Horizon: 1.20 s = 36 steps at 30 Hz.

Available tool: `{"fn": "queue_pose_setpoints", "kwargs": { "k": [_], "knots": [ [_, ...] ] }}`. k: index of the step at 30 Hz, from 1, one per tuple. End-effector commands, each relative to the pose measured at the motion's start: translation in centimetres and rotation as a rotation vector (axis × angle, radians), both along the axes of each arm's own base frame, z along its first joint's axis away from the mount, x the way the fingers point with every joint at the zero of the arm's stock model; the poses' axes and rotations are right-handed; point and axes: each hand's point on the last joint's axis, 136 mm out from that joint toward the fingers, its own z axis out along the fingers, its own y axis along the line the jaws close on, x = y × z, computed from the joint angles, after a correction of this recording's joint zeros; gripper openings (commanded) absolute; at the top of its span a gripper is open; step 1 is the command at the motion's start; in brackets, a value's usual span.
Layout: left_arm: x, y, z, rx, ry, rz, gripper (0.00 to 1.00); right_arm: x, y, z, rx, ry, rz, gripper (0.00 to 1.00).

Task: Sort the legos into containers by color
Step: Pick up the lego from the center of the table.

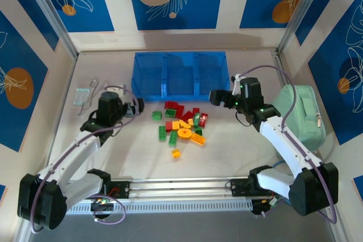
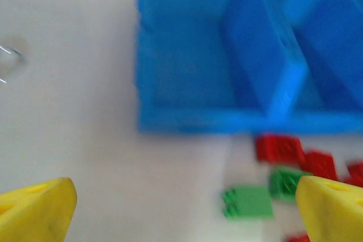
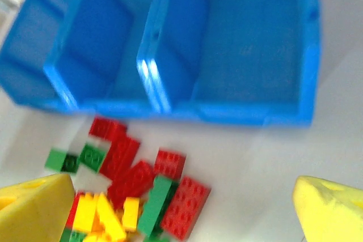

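Lying in a loose heap on the table [image 1: 113, 151], the legos [image 1: 181, 124] sit just in front of the blue tray [image 1: 148, 75], with red, green and yellow-orange mixed together. A round ring [image 1: 184, 133] rests near the heap's front, and one small yellow brick [image 1: 176, 153] lies a little apart on the near side. In the blurred left wrist view, what seems to be a green brick [image 2: 248, 202] lies at the heap's left edge.

The left gripper [image 1: 138, 106] hovers just left of the heap, its jaws spread wide. The right gripper [image 1: 214, 96] hangs by the tray's right front corner, jaws likewise apart. A mint-green pouch [image 1: 300, 114] lies far right.
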Motion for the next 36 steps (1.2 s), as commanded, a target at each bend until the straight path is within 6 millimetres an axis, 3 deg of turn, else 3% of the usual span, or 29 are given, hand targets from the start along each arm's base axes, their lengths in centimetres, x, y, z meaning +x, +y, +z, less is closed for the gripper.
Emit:
{"fn": "queue_pose_setpoints", "kwargs": {
  "k": [1, 5, 12, 20, 29, 36],
  "knots": [
    [-2.0, -2.6, -2.2, 0.007, 0.130, -0.059, 0.93, -1.8, 1.0, -1.8, -0.035, 0.119, 0.030, 1.00],
    [-3.8, -6.7, -4.4, 0.016, 0.220, -0.158, 0.86, -2.5, 1.6, -3.5, -0.042, 0.181, 0.043, 0.95],
    [-6.9, -9.6, -8.6, 0.097, 0.380, -0.212, 0.80, -2.9, 2.2, -4.4, -0.038, 0.230, 0.066, 0.84],
    [-8.2, -11.2, -11.0, 0.114, 0.463, -0.240, 0.75, -3.1, 2.4, -4.6, -0.032, 0.243, 0.071, 0.82],
    [-7.2, -11.7, -12.0, 0.150, 0.497, -0.181, 0.63, -3.9, 2.2, -4.8, -0.023, 0.241, 0.065, 0.77],
    [-7.5, -11.6, -13.7, 0.187, 0.556, -0.165, 0.54, -4.4, 1.7, -5.0, -0.022, 0.233, 0.049, 0.75]
  ]
}}
